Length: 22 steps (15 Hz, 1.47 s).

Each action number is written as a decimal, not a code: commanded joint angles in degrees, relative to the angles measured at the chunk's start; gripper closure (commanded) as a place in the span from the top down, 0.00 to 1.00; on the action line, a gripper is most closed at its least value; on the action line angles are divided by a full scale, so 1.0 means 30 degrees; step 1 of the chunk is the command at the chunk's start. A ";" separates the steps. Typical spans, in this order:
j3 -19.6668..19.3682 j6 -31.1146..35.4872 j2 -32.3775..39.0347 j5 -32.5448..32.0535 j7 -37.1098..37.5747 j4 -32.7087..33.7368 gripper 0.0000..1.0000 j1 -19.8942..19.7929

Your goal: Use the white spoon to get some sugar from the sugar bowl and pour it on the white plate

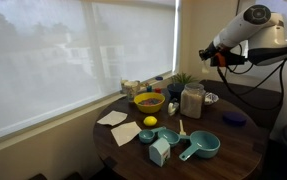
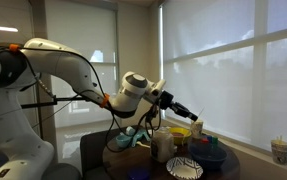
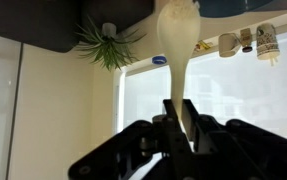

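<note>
My gripper (image 3: 179, 125) is shut on the handle of the white spoon (image 3: 176, 50); the spoon's oval bowl points away from the fingers. In both exterior views the gripper (image 1: 210, 55) (image 2: 179, 108) hangs in the air well above the round dark table (image 1: 233, 150), toward its right side. A yellow bowl (image 1: 148, 101) and a tall clear jar (image 1: 192, 100) with pale contents stand at the back of the table. Flat white pieces (image 1: 126, 133) lie at the table's left; none is the white plate. The wrist picture stands upside down.
Teal measuring cups (image 1: 202, 147) and a pale blue container (image 1: 160, 152) lie at the front. A lemon (image 1: 150, 122), a blue lid (image 1: 233, 118), a small plant (image 1: 183, 80) and a patterned dish (image 2: 184, 168) are also on the table. Window blinds stand behind.
</note>
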 commanded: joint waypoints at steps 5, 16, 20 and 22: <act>0.0611 -0.0173 -0.1505 -0.5380 0.4381 -0.1212 0.03 -0.0357; 0.1090 -0.1099 -0.2311 -1.2489 1.0102 -0.1753 0.03 0.0126; 0.0964 -0.1280 -0.2268 -1.0710 0.9898 -0.1851 0.03 0.0130; -0.0773 -0.1958 -0.2146 -0.8116 0.8361 -0.1826 0.03 0.1944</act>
